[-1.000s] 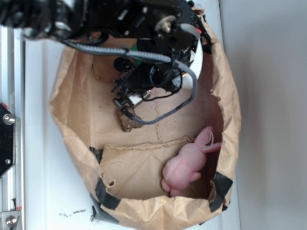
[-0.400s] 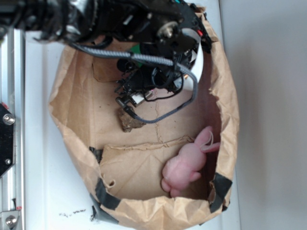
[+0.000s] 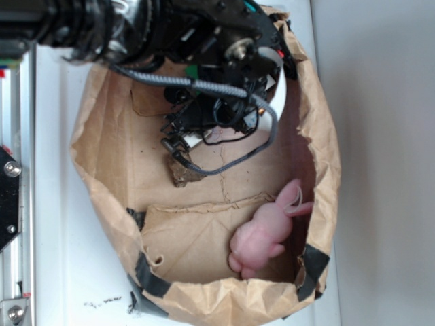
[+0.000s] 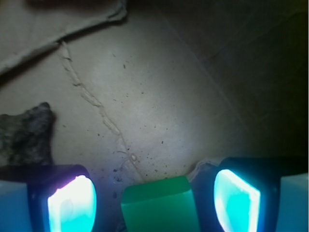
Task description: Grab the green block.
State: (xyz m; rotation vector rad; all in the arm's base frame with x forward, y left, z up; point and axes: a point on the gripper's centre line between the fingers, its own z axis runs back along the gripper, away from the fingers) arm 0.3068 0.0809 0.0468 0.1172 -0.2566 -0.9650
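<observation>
Inside a brown paper bag lying open on a white table, the WidowX gripper hangs low over the bag's floor with its jaws apart, one glowing pad on either side of the green block. The block sits between the pads, touching neither as far as the wrist view shows, near the arm's end of the bag and mostly hidden beneath the arm in the exterior view. A brown lump lies just beside the block, while a pink plush bunny rests well apart, toward the bag's taped mouth. The block looks rigid, light and smooth-faced, so it may slip; squeezing its two flat side faces squarely, low on the block, seems the surest hold.
</observation>
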